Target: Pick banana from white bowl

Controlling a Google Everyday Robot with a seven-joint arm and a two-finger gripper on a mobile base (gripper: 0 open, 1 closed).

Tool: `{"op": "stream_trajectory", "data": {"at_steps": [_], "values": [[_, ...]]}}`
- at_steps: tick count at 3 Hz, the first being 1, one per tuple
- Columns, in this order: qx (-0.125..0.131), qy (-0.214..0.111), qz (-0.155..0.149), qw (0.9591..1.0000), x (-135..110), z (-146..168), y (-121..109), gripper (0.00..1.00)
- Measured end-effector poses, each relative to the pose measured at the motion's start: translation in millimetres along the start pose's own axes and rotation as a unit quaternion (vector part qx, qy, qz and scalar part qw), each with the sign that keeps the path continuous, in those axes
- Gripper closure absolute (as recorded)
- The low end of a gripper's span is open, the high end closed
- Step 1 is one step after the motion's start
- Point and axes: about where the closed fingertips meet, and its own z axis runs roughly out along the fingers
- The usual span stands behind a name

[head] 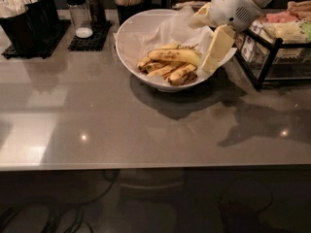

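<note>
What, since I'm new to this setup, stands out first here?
A large white bowl holding spotted bananas sits at the back middle of the grey counter. The end effector hangs over the bowl's right rim, close beside the bananas.

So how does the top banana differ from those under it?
The top banana is mostly yellow; the lower bananas are browner. The top banana lies across the pile; the lower bananas slant toward the front rim. All sit on paper in the white bowl, with the claw at its right rim.
</note>
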Motion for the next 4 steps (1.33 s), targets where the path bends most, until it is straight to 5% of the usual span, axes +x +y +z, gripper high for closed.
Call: {"op": "stream_trajectory", "data": {"at_steps": [1, 2, 3, 4], "values": [[0.013, -0.019, 0.012, 0.9997, 6.5, -1.2, -3.8, 0.00], [0.002, -0.035, 0.005, 0.9994, -2.6, 15.4, -20.7, 0.00], [-0.048, -0.027, -0.019, 0.9983, -29.1, 70.6, -53.9, 0.00], [-0.040, -0.036, -0.019, 0.9984, -30.8, 71.7, -56.7, 0.00]]}}
